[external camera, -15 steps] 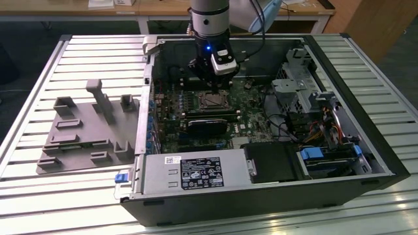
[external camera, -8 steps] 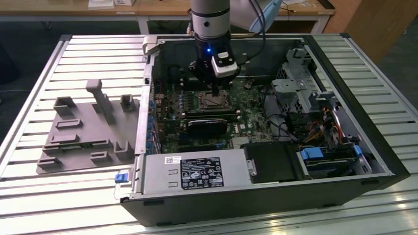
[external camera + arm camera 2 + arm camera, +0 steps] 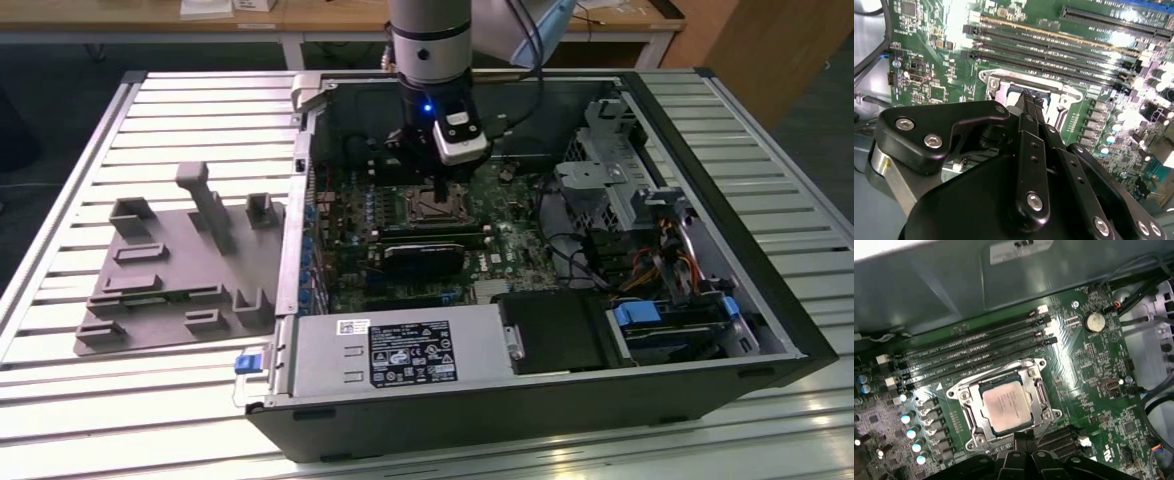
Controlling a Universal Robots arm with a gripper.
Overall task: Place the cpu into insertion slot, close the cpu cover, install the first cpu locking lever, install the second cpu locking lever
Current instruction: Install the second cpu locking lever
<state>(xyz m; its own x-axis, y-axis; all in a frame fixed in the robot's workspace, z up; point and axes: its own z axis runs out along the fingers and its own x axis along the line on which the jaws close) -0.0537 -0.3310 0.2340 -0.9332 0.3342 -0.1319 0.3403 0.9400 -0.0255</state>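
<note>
The cpu (image 3: 1006, 405), a pale silvery square, lies flat in the insertion slot (image 3: 1040, 416) on the green motherboard. The cpu cover (image 3: 968, 412), a silvery frame, lies down around it, and the chip shows through its window. My gripper (image 3: 1024, 436) hangs at one edge of the slot with its black fingers pressed together and nothing visible between them. In the second wrist view the gripper (image 3: 1030, 97) reaches the metal rim of the insertion slot (image 3: 996, 82). In the exterior view the gripper (image 3: 441, 190) is inside the open computer case, just above the insertion slot (image 3: 434, 207).
Long memory slots (image 3: 974, 352) run beside the socket. A long black card (image 3: 427, 255) lies just in front of it, with a power supply (image 3: 400, 355) nearer the front. Drive cages and cables (image 3: 641, 270) fill the exterior view's right. A grey fixture plate (image 3: 174, 270) lies outside the case.
</note>
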